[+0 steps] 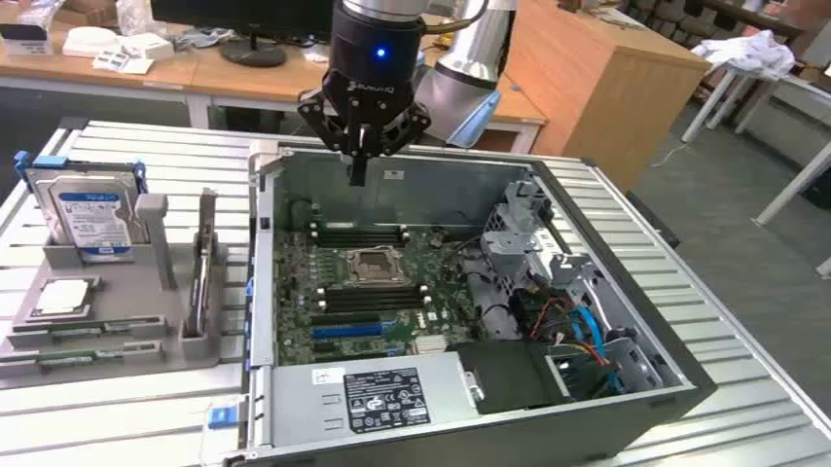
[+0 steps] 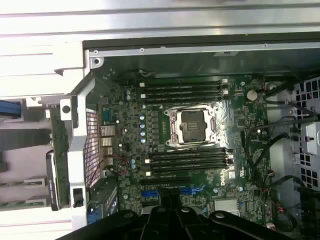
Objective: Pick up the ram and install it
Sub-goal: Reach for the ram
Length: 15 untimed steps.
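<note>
Claw (image 1: 357, 170) hangs shut above the case (image 1: 454, 180); ram (image 1: 202, 277) stands in tray (image 1: 130, 342).

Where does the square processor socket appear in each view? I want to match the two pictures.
Exterior view: the processor socket sits between two banks of black slots.
Wrist view: the socket lies between the same two banks.
Shared landmark: the slot bank beside the case wall.

Probably "ROBOTIQ" on the hand (image 1: 357, 171); hard-drive label (image 1: 91, 216) print illegible.
</note>
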Each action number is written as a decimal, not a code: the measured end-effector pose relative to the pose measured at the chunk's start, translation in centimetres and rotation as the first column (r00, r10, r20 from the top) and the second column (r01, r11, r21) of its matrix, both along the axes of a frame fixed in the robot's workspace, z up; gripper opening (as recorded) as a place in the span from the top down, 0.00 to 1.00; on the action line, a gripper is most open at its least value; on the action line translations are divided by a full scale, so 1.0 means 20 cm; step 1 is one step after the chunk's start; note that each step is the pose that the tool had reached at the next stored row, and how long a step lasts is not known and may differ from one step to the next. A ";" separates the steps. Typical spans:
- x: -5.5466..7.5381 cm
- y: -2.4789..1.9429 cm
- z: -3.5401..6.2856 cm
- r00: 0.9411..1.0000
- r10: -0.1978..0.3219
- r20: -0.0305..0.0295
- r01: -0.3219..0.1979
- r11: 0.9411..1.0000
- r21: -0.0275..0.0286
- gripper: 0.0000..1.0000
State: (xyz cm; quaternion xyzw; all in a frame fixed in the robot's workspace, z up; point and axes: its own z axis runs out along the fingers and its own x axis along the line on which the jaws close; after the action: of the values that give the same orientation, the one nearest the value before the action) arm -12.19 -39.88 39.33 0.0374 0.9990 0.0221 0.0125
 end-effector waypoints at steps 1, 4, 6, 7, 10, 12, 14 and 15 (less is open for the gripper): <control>0.00 0.000 0.000 1.000 0.000 0.000 0.000 1.000 0.000 0.89; 0.00 0.000 0.000 1.000 0.000 0.000 0.000 1.000 0.000 0.89; 0.00 0.000 0.000 1.000 0.000 0.000 0.000 1.000 0.000 0.89; 0.00 0.000 0.000 1.000 0.000 0.000 0.000 1.000 0.000 0.89; 0.00 0.000 0.000 1.000 0.000 0.000 0.000 1.000 0.000 0.89; -0.01 0.000 0.000 1.000 0.000 0.000 0.000 1.000 0.000 0.89; -0.01 0.000 0.000 1.000 0.000 0.000 0.000 1.000 0.000 0.89; -0.02 0.000 0.000 1.000 0.000 0.000 0.000 1.000 0.000 0.89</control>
State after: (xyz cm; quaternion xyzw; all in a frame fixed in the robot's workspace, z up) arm -12.58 -39.89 39.33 0.0374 0.9990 0.0220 0.0125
